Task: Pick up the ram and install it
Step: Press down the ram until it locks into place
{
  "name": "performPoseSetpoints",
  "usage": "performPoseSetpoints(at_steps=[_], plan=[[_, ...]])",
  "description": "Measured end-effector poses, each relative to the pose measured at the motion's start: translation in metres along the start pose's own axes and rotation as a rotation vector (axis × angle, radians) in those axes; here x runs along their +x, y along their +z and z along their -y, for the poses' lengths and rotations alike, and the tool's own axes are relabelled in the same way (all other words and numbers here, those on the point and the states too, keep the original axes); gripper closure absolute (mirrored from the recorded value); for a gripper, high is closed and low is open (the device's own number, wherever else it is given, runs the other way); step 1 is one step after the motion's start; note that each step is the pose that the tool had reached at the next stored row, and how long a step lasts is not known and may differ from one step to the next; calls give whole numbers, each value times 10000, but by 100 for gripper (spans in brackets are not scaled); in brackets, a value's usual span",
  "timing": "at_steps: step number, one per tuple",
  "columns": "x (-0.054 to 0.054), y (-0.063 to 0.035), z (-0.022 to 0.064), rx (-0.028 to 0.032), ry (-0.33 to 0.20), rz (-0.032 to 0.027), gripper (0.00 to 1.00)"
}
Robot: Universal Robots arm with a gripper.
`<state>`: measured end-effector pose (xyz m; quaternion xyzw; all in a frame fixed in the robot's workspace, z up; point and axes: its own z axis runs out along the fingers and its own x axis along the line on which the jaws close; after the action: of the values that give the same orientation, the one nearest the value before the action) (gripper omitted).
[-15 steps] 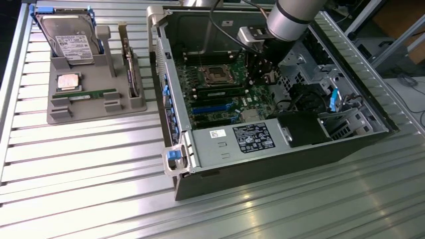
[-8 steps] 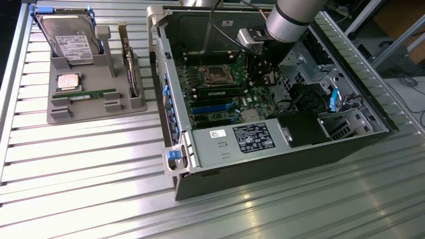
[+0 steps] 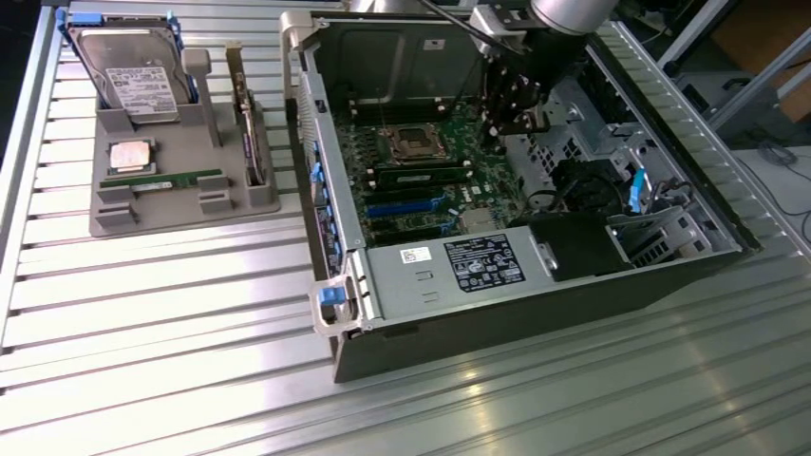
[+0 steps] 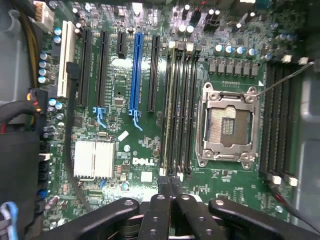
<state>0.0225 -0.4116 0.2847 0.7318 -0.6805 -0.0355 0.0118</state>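
Long green ram [image 3: 162, 179] lies flat in the grey holder [image 3: 254, 199].

The open computer case [image 3: 507, 190] on the tabletop [image 3: 152, 313] is seen obliquely from high above in the exterior view. Its motherboard [image 4: 150, 100] is viewed straight down, close, from the wrist; the motherboard is shared.

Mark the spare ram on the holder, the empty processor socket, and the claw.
ram [image 3: 162, 179], exterior view, middle of the green stick.
processor socket [image 4: 227, 124], wrist view, socket centre.
claw [image 4: 170, 186], wrist view, between the fingertips.
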Motion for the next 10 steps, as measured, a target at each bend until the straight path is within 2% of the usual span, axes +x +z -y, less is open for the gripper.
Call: performPoseSetpoints(at_steps=[6, 8, 10], plan=[[-6, 1, -24, 0, 1, -1, 89], [-12, 4, -56, -1, 1, -2, 89], [-29, 9, -127, -1, -12, -2, 89]])
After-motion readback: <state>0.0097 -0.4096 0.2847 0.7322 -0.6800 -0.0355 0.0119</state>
